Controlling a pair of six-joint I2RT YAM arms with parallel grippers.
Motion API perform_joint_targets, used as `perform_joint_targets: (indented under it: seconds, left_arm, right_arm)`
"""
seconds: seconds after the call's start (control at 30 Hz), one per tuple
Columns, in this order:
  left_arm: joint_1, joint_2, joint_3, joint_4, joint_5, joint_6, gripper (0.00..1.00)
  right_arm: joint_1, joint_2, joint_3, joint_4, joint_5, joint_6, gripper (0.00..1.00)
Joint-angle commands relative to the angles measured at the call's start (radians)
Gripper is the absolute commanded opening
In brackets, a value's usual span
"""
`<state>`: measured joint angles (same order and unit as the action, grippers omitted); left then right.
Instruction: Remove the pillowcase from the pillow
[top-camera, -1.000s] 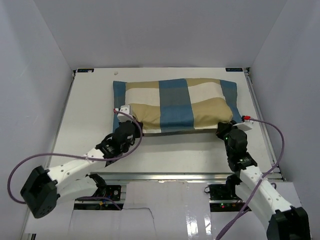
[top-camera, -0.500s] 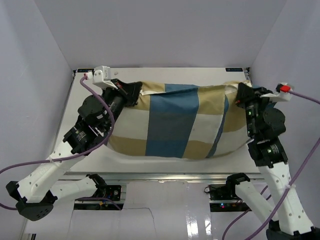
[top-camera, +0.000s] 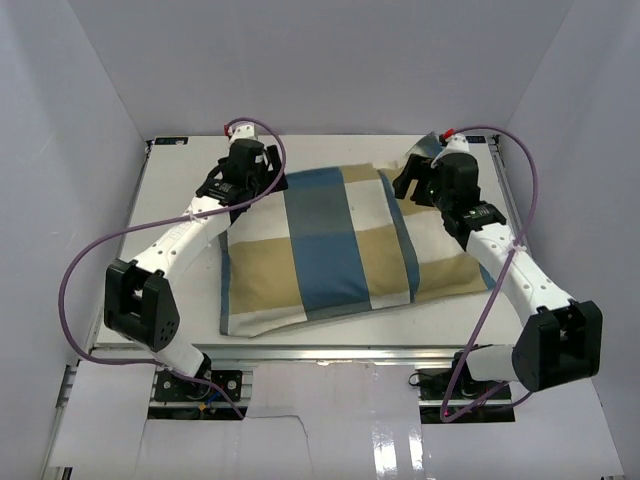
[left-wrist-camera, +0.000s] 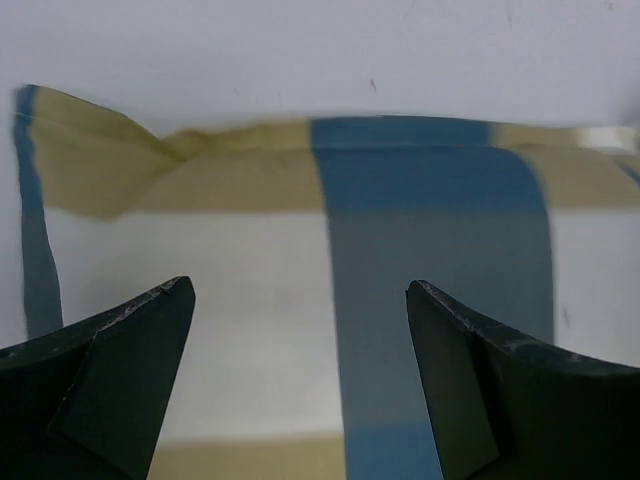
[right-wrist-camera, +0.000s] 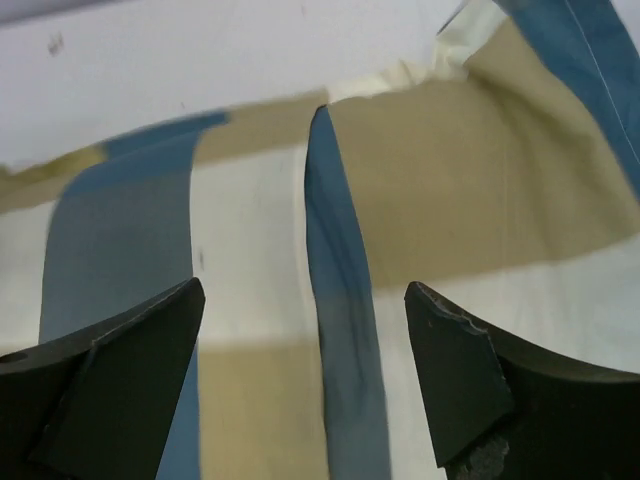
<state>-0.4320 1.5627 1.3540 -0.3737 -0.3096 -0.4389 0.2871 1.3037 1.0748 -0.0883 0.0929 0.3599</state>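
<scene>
Jaws of left gripper and right gripper gape wide, empty, facing the pillowcase — only the overhead view shows its full outline.

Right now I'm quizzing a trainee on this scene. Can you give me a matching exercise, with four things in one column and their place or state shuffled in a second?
Things:
1. left end effector
2. right end effector
3. pillowcase
4. table

Place or state:
A. white surface beneath the fabric
B. open, over the fabric's far edge, right side
C. checked blue, tan and cream, lying on the table
D. open, over the fabric's far edge, left side

Pairs: 1-D, 2-B, 3-C, 4-A
</scene>
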Motion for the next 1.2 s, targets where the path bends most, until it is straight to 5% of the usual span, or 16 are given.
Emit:
perform_joint_targets:
  seconds: [0.0,0.2,0.33,0.53,0.7,0.8,0.87,1.03,1.17]
  left_arm:
    - [-0.002,-0.081,0.067,-0.130,0.232,-0.040,0.98]
    - [-0.074,-0.194,-0.013,-0.079,0.244,-0.067,0.98]
    - [-0.086,-0.263,-0.308,0.161,0.424,-0.179,0.98]
    - [-0.053,-0.228,-0.527,0.145,0.201,-0.277,0.98]
    - [0.151,-0.188,-0.544,0.148,0.174,-0.299,0.98]
    - [0.222,-0.194,-0.498,0.214,0.294,-0.290,0.98]
    - [0.220,-0.168,-0.343,0.107,0.279,-0.259,0.98]
    - [-0.005,-0.249,-0.246,0.001,0.079,-0.183,0.98]
    - [-0.134,-0.259,-0.276,0.013,0.115,-0.166,0.98]
  right_arm:
    - [0.001,-0.036,0.045,-0.027,-0.101,-0.033,0.88]
    - [-0.022,-0.075,0.027,-0.031,-0.025,-0.044,0.97]
    - [-0.130,-0.025,-0.009,-0.024,-0.042,-0.001,0.97]
    - [-0.250,0.083,-0.165,0.018,-0.217,0.065,0.97]
    - [-0.203,0.021,-0.436,0.261,-0.387,0.187,0.96]
    - [-0.061,-0.094,-0.581,0.341,-0.329,0.218,0.96]
    - [-0.023,-0.132,-0.608,0.312,-0.276,0.223,0.96]
    - [-0.012,-0.259,-0.635,0.240,-0.142,0.196,0.96]
    - [-0.011,-0.303,-0.584,0.161,-0.097,0.142,0.95]
